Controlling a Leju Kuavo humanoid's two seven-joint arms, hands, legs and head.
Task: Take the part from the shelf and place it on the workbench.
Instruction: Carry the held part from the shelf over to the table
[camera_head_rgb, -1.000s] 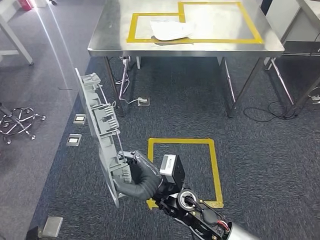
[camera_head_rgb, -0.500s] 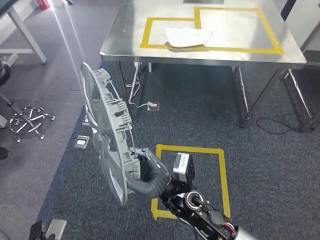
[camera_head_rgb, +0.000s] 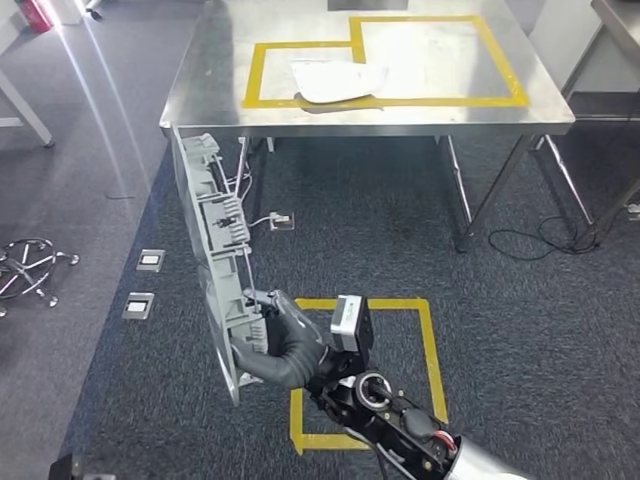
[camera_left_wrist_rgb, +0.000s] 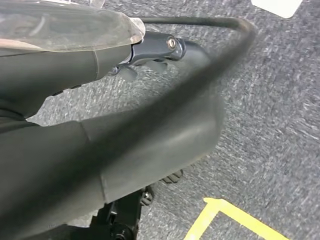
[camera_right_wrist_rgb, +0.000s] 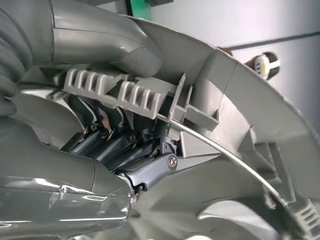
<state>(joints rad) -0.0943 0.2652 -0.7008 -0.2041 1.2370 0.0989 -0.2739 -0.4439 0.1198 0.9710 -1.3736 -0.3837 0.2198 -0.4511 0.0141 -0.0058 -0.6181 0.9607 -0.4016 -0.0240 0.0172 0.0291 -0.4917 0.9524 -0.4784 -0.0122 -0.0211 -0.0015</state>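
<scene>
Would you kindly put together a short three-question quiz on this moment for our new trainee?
1. True or false: the long grey ribbed plastic part already lies on the stainless steel workbench.
2. Which hand holds the part? A) left hand B) right hand C) a person's hand
3. Fill in: on the workbench, inside the yellow tape outline, lies a flat ______ sheet-like piece.

Key
1. False: the part is carried upright over the dark carpet, short of the workbench.
2. B: the right hand grips it near its lower end; the right wrist view shows the fingers among its ribs.
3. White.
</scene>
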